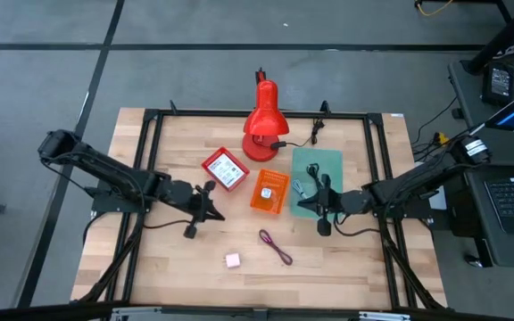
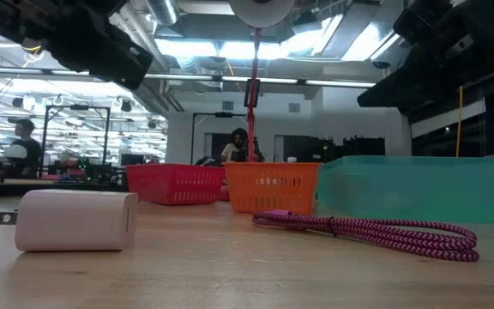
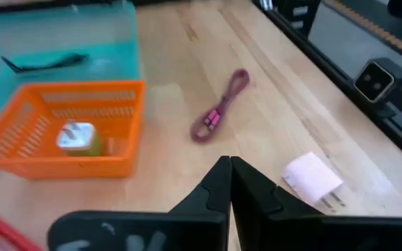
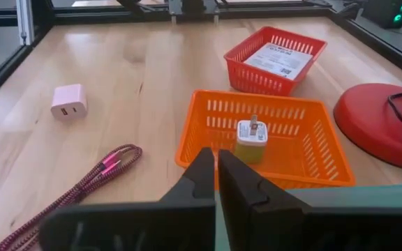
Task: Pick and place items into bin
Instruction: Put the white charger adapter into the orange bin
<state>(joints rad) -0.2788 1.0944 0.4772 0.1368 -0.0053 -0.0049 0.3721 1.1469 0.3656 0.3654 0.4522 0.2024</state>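
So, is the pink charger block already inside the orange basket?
No, the pink charger block lies on the bare wooden table, apart from the orange basket, which holds only a white and yellow-green plug.

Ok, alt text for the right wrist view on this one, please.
An orange basket holding a white-and-yellow charger sits on a wooden table, just beyond the shut right gripper. A red basket with a printed card lies farther off; a pink charger and maroon cord lie loose at left, opposite a red lamp base.
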